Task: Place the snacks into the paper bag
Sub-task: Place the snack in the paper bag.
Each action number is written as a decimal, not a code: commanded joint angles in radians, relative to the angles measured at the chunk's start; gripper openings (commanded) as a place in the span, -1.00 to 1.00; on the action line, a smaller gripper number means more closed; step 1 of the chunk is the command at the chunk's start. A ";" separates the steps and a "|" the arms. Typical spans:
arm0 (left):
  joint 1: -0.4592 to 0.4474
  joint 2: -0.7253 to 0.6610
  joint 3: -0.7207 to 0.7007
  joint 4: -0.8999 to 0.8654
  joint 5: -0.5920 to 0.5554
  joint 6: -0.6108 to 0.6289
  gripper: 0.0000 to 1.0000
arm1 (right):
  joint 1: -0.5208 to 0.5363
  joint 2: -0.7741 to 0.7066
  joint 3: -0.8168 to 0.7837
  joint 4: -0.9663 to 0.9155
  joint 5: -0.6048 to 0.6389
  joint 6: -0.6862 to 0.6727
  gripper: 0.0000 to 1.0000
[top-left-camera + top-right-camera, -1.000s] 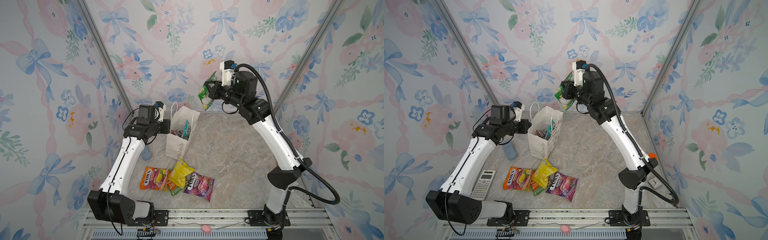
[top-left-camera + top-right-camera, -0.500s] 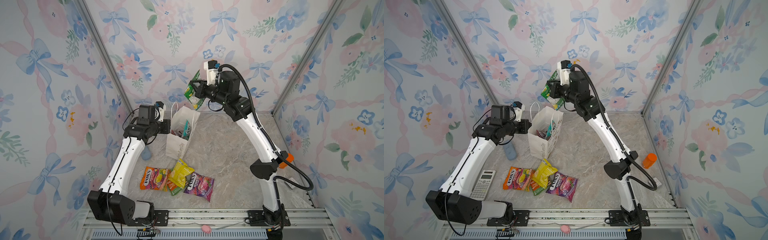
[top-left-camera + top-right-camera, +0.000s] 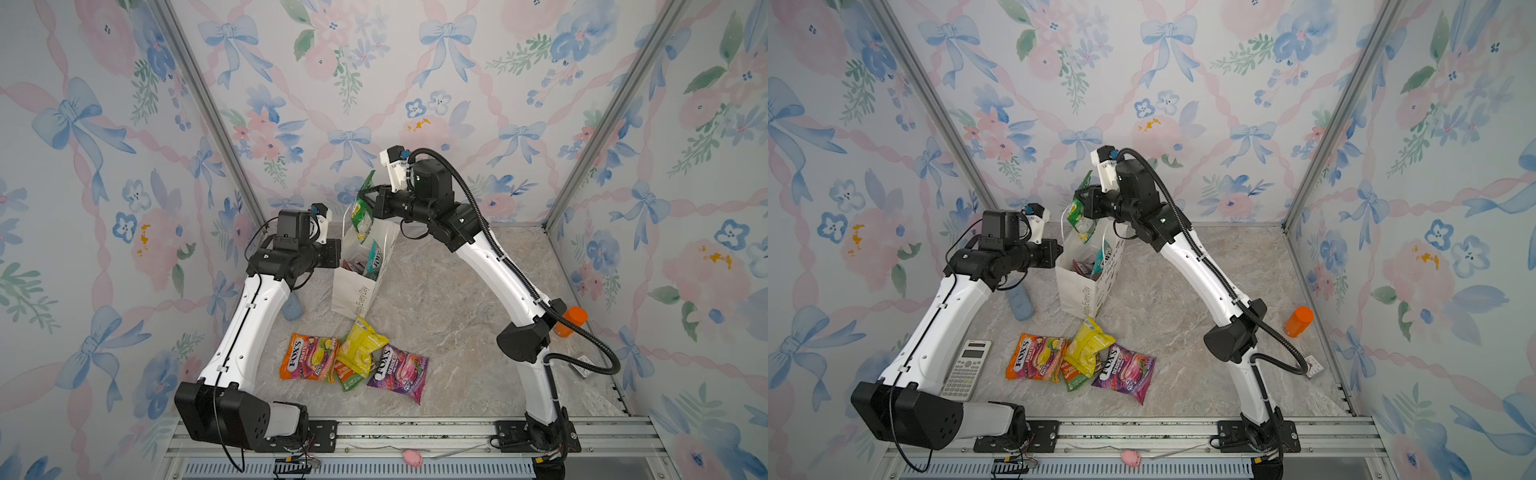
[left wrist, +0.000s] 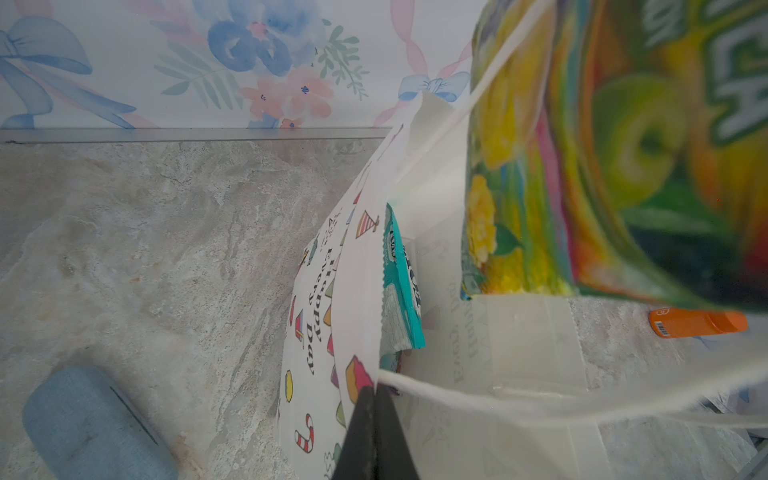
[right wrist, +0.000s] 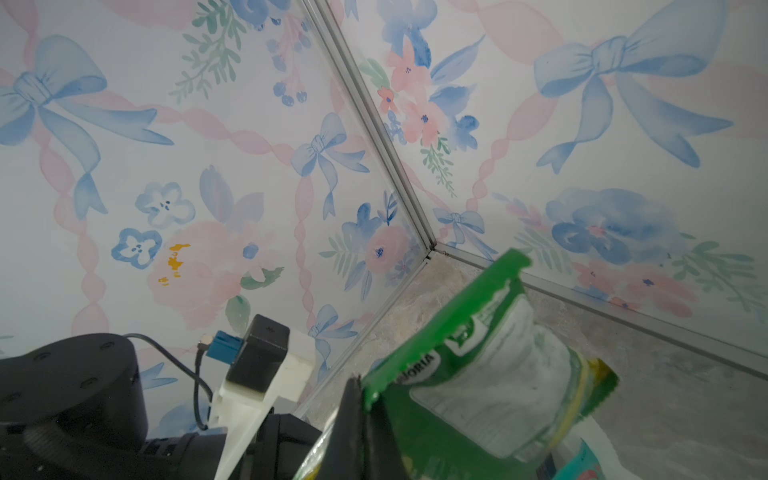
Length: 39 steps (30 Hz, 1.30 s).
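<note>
Step in hand is the drop of one snack. The right gripper (image 3: 370, 194) is clamped on the top edge of a glossy green plastic candy packet (image 3: 360, 214), which hangs just above the open mouth of the white paper gift bag (image 3: 352, 293) with cord handles. The left gripper (image 4: 373, 392) is closed on the bag's rim, beside a handle cord, and so holds the mouth open. A teal packet (image 4: 401, 282) already stands inside.

The next move, I judge, calls for lowering the green packet between the two handles and then opening the right jaws; a cord could catch it. An orange packet (image 3: 309, 361), a crinkled yellow packet (image 3: 361, 345) and a purple packet (image 3: 399, 372) wait on the table, near the bag.
</note>
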 commanded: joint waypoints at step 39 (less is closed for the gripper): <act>-0.002 -0.042 -0.001 0.038 0.026 0.011 -1.00 | 0.005 -0.294 -0.510 0.138 0.030 0.055 -1.00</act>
